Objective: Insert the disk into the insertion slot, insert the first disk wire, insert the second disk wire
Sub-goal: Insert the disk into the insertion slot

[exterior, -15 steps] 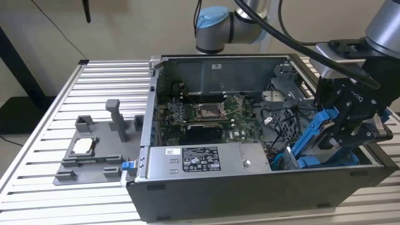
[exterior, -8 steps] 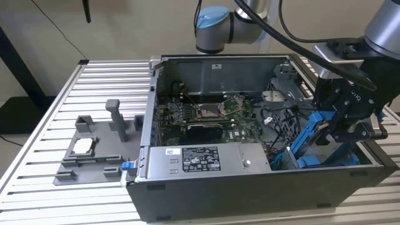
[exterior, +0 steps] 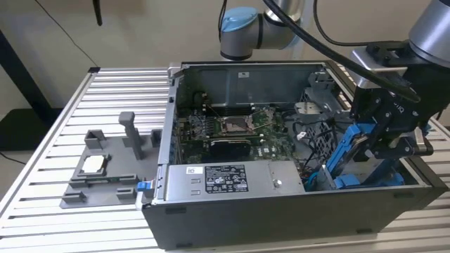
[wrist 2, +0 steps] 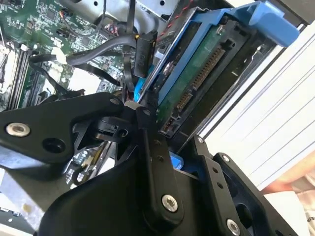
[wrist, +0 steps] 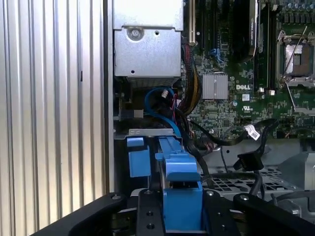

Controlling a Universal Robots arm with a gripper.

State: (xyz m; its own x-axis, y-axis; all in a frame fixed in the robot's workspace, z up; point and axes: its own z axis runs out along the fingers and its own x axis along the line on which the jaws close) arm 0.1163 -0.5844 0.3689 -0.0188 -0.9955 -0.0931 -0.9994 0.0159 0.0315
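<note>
The end effector (wrist: pixel 181 216) is clamped on the tilted disk (wrist: pixel 178 164) between its jaws.

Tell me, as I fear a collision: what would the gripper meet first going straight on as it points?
Most likely the insertion slot: the gripper, shut on the disk, points down into that bay, so the disk's lower end would reach it first. Depth is unclear.

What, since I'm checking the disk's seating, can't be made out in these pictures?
- How deep the disk sits: exterior view, hidden by the case wall and the gripper.
- The insertion slot inside: first wrist view, the disk stands in front.
- The disk's gripped end: second wrist view, covered by the gripper's linkage.
</note>
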